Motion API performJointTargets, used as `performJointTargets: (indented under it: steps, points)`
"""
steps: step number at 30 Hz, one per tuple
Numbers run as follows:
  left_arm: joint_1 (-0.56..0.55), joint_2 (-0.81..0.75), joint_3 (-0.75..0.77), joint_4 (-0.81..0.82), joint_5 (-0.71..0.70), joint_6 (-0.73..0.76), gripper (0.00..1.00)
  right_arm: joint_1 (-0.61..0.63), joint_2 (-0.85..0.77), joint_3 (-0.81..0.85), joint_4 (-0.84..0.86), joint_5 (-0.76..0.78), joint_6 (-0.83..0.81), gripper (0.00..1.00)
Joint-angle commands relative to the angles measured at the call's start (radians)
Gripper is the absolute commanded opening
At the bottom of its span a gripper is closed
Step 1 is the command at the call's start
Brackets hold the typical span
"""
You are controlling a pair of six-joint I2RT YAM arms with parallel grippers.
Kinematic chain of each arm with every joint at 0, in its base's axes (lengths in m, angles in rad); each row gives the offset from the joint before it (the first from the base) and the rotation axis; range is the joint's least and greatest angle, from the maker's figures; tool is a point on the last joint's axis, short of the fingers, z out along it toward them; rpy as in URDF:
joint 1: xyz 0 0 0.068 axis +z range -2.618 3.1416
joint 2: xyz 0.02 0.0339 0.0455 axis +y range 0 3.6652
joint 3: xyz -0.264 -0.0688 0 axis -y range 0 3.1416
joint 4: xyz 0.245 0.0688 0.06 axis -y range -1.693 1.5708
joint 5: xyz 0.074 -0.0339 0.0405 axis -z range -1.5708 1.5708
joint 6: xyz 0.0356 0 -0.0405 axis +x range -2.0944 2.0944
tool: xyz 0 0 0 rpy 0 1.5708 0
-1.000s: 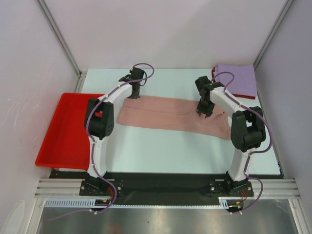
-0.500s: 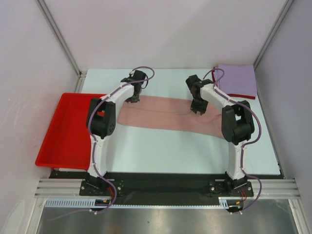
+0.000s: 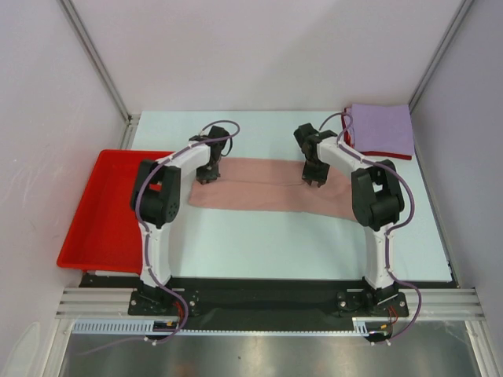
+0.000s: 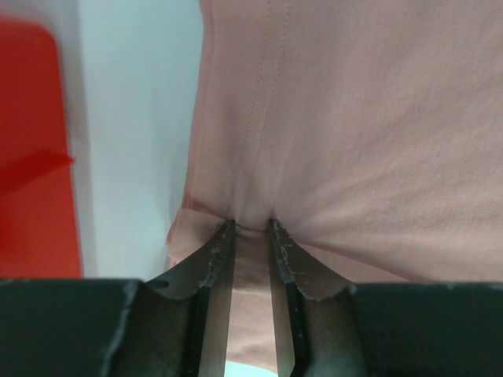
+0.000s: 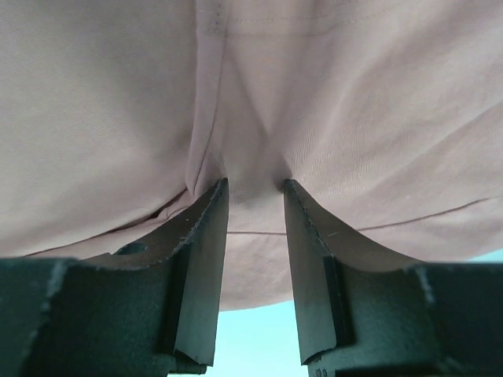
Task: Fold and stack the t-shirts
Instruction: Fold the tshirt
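Surface finishes: cloth, plastic, hard parts.
Dusty-pink cloth t-shirt (image 3: 267, 187): matt, soft, with stitched seams. Folded lavender cloth t-shirt (image 3: 383, 129): matt. Red plastic tray (image 3: 106, 212): smooth, slightly glossy. Pale-blue counter (image 3: 275, 236): smooth, matt. Black fingers (image 5: 200, 259): hard, matt, with scuffed edges.

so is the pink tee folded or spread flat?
Partly folded: the pink tee lies as a long narrow band, left gripper and right gripper both part open on it.

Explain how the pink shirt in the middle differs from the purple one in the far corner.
The pink shirt lies stretched out long; the purple shirt is folded square. Both the left gripper and right gripper are part open on the pink shirt; the purple shirt sits untouched on a red shirt. Both are soft cloth.
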Motion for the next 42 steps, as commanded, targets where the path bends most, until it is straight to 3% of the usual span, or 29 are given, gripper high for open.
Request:
performJointTargets:
  steps: [1,9,12,16,22,29,42]
  points:
    - [-0.002,-0.066,-0.142,-0.146,0.113,-0.042,0.29,0.015,-0.108,-0.025,0.019,-0.018,-0.031,0.40]
    - [-0.082,-0.249,-0.476,-0.086,0.228,-0.156,0.29,0.025,-0.296,-0.234,0.063,-0.081,-0.078,0.41]
    - [-0.170,-0.338,-0.608,-0.042,0.262,-0.242,0.29,0.029,-0.352,-0.295,0.069,-0.101,-0.100,0.41]
    - [-0.327,-0.365,-0.668,-0.043,0.284,-0.327,0.29,0.028,-0.438,-0.387,0.083,-0.106,-0.109,0.42]
    - [-0.353,-0.463,-0.598,-0.154,0.121,-0.356,0.30,-0.012,-0.494,-0.461,0.100,-0.112,-0.127,0.42]
    - [-0.306,-0.490,-0.367,-0.310,-0.029,-0.284,0.35,-0.090,-0.448,-0.400,0.128,-0.132,-0.164,0.42]
    - [-0.189,-0.539,-0.262,-0.189,0.029,-0.161,0.36,-0.110,-0.126,-0.189,0.164,-0.006,-0.215,0.41]
